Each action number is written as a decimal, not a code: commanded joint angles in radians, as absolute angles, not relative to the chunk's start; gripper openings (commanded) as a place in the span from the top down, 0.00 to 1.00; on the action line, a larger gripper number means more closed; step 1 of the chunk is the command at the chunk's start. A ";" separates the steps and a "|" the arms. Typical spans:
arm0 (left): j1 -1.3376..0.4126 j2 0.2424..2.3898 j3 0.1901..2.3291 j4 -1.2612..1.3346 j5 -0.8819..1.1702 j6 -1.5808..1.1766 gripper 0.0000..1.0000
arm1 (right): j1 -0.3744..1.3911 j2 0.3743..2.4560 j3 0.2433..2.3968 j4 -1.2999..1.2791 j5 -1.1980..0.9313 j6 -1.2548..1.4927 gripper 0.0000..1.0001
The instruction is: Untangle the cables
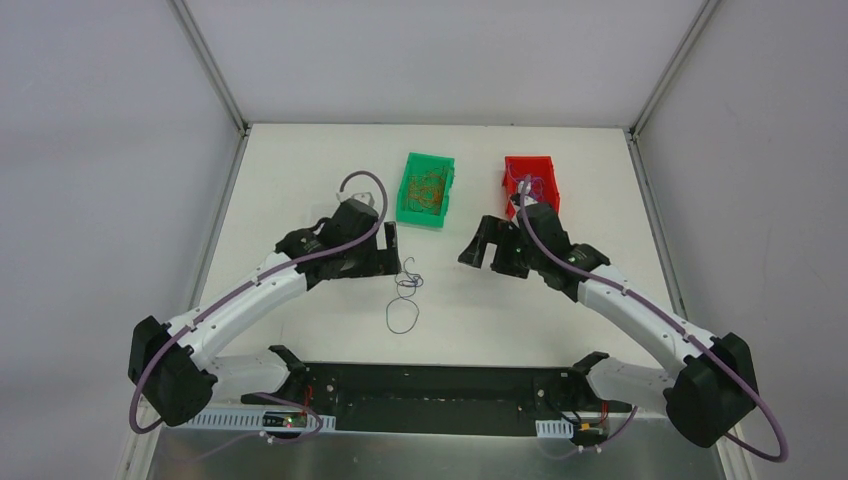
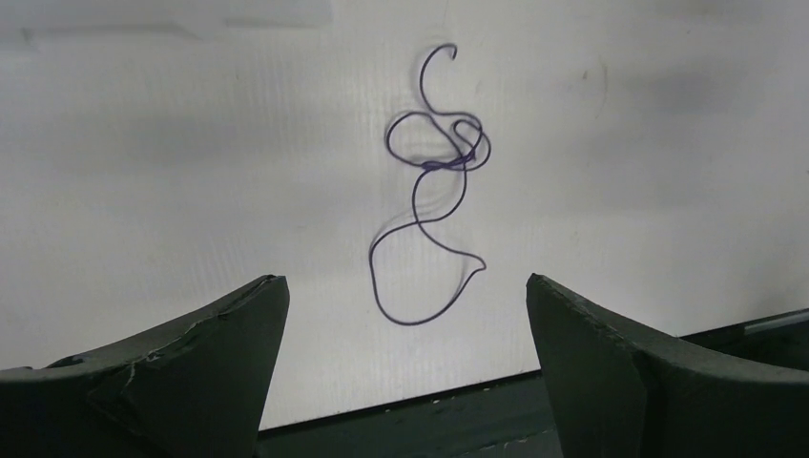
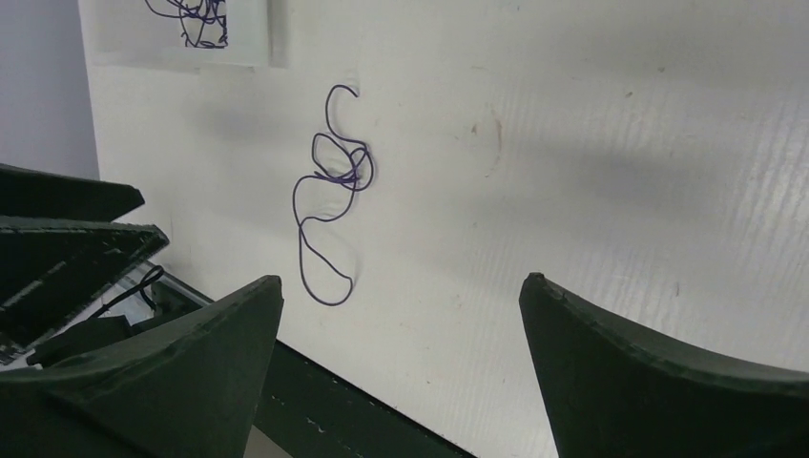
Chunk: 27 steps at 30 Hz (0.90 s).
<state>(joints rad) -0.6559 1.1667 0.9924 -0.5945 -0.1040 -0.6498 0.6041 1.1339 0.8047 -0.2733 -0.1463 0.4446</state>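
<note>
One thin dark purple cable (image 1: 408,281) lies on the white table between my two grippers, with a small knotted scribble at its far end and a loose loop toward the near edge. It shows in the left wrist view (image 2: 448,164) and in the right wrist view (image 3: 343,176). My left gripper (image 1: 392,245) is open and empty, just left of the cable and above the table (image 2: 405,279). My right gripper (image 1: 478,247) is open and empty, further off to the cable's right (image 3: 401,278). No orange-red strand lies loose on the table.
A green bin (image 1: 405,190) holding fine orange wires and a red bin (image 1: 512,166) holding purple wires stand at the back. A small purple wire scribble (image 3: 196,19) shows at the top left of the right wrist view. The black base rail (image 1: 430,385) runs along the near edge.
</note>
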 commanded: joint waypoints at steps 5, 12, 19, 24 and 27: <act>-0.689 1.107 0.819 -0.589 -0.162 -0.745 0.01 | 0.596 1.093 0.771 -0.261 -0.111 0.423 0.01; -0.708 1.155 0.675 -0.380 -0.029 -0.817 0.01 | 0.595 1.052 0.745 -0.236 -0.104 0.429 0.01; -0.844 1.185 0.672 -0.327 -0.118 -0.793 0.01 | 0.594 1.039 0.744 -0.239 -0.115 0.420 0.01; -1.022 1.304 0.771 -0.416 -0.299 -0.801 0.01 | 0.593 1.036 0.739 -0.237 -0.118 0.416 0.01; -1.056 1.407 0.834 -0.455 -0.335 -0.803 0.01 | 0.593 1.034 0.739 -0.237 -0.121 0.415 0.01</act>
<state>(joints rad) -1.0206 1.3102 0.7486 -0.3977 -0.2142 -0.7895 0.5987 1.0618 0.7399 -0.2653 -0.1196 0.4320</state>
